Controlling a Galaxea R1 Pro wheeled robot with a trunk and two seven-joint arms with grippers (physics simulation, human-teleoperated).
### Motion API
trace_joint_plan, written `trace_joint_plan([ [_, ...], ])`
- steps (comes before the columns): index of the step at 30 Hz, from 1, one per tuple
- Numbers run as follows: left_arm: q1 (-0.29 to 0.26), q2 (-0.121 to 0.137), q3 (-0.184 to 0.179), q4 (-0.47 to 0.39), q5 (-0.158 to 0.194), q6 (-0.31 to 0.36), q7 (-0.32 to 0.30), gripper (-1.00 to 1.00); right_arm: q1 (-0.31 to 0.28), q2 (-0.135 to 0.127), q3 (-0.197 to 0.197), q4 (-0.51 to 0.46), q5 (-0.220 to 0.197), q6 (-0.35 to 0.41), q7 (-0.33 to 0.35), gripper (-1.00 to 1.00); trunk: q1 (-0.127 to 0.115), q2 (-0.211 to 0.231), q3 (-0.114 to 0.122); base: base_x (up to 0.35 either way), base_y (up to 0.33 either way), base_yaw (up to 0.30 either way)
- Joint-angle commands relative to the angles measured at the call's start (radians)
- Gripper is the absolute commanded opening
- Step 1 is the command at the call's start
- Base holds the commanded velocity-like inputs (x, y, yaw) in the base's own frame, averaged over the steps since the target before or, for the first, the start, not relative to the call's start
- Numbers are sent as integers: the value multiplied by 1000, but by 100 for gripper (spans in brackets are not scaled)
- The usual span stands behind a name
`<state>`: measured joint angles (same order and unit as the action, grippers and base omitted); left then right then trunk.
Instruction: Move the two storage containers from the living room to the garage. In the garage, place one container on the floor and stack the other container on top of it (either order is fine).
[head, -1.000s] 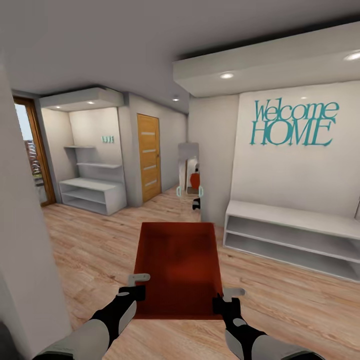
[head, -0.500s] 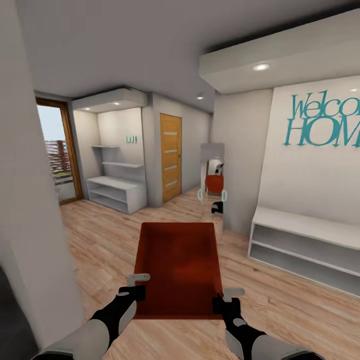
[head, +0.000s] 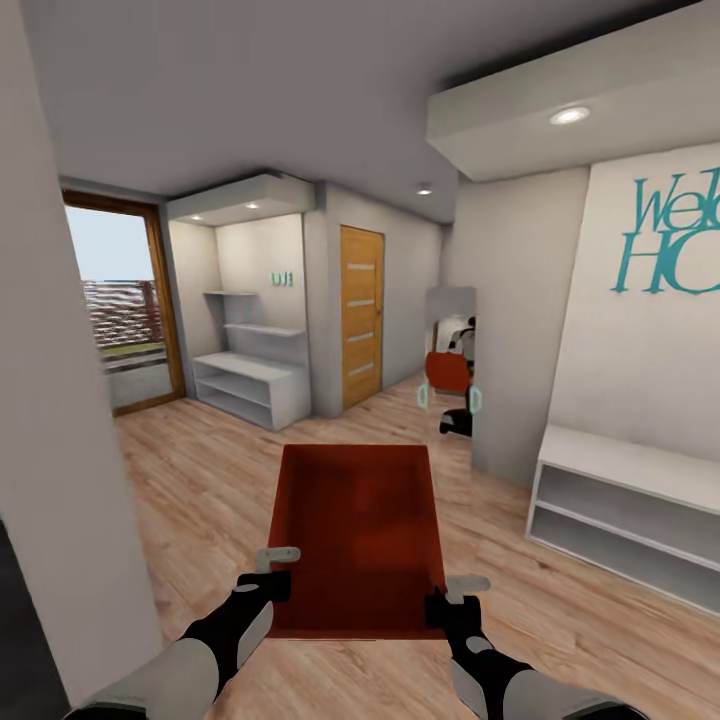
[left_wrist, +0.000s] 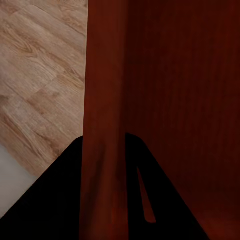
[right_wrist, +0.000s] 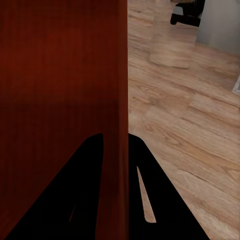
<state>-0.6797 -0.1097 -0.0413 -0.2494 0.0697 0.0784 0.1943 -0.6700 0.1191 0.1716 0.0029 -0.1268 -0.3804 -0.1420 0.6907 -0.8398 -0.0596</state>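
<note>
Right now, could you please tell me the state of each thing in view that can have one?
storage container: held off the wood floor, upright, empty.
left gripper: shut on the container's left wall.
right gripper: shut on the container's right wall.
wooden door: closed.
white shelf unit: shelves bare.
low white bench shelf: shelves bare.
ceiling spotlights: lit.

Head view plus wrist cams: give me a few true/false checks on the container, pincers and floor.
1. Both pincers grip one container by opposite side walls. True: left pincer, right pincer.
2. The container holds a second box. False: it is empty.
3. The floor is grey concrete. False: light wood planks.
4. A wooden door stands ahead. True.
5. The container rests on the floor. False: it is carried above it.
</note>
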Motion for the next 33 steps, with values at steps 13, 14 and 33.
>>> trace_joint_plan([
  [13,-1,1,73,-4,7,7,11,-100,0,-4,-34,0,-32,-6,-10,-100,1,-1,-2,322,0,0],
  [14,-1,1,73,-4,7,7,11,-100,0,-4,-34,0,-32,-7,-10,-100,1,-1,-2,322,0,0],
  [33,-1,1,73,-4,7,7,11,-100,0,-4,-34,0,-32,-7,-10,-100,1,-1,-2,322,0,0],
])
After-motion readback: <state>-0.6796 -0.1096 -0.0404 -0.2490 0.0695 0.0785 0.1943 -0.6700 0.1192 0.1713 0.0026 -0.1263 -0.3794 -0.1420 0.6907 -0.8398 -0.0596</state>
